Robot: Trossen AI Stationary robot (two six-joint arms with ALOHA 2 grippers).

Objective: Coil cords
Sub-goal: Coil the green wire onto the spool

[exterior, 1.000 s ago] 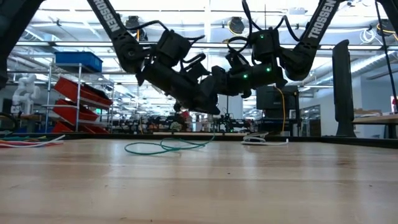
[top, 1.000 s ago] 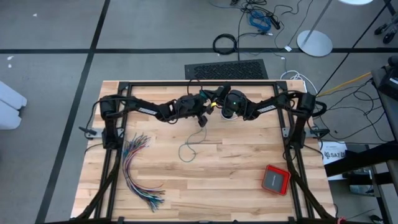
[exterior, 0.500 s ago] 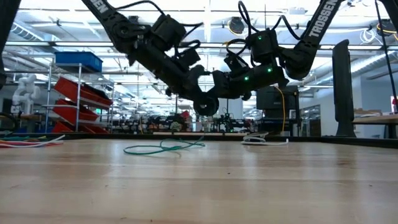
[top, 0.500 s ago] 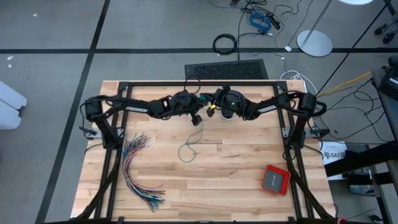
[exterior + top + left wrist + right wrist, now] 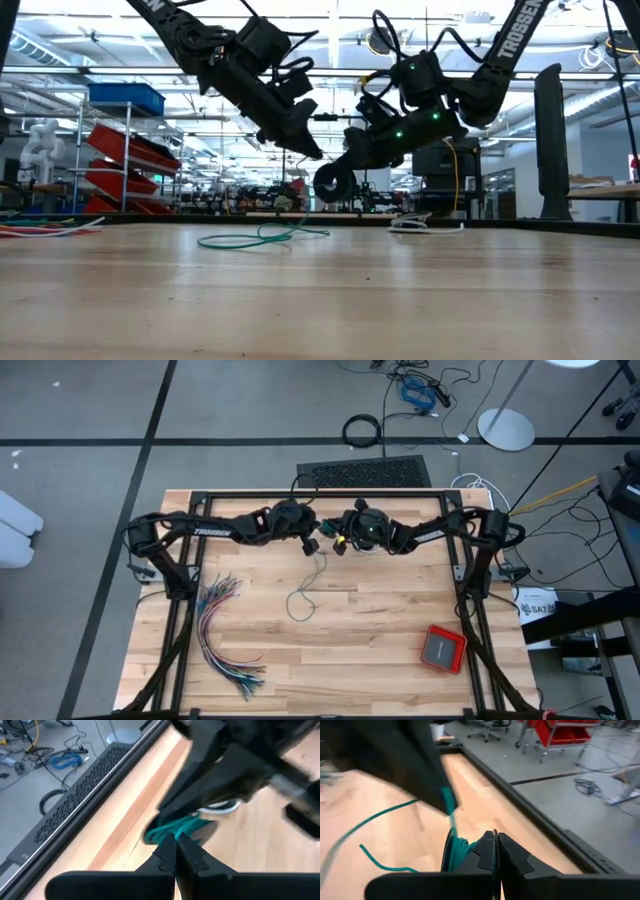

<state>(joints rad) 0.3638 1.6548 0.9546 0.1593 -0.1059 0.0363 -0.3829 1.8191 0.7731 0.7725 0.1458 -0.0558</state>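
Both grippers, left [image 5: 311, 546] and right [image 5: 339, 545], clamped on one teal-green cord [image 5: 304, 596] near the table's far edge [image 5: 320, 493]; bare wood in front; one wire bundle [image 5: 222, 632], one red box [image 5: 442, 648].

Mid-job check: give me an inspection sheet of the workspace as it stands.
Surface: pale wooden plank table, black frame.
Job's things: thin teal-green cord, part wound into a small coil between the grippers, loose tail on the table; black cord not made out.
Clutter: fanned bundle of many-coloured wires; red square box.
Grippers: left gripper and right gripper raised at the far edge, jaws shut on the teal cord.
Cables: thick black cable ring on the floor.
Surroundings: red shelving.
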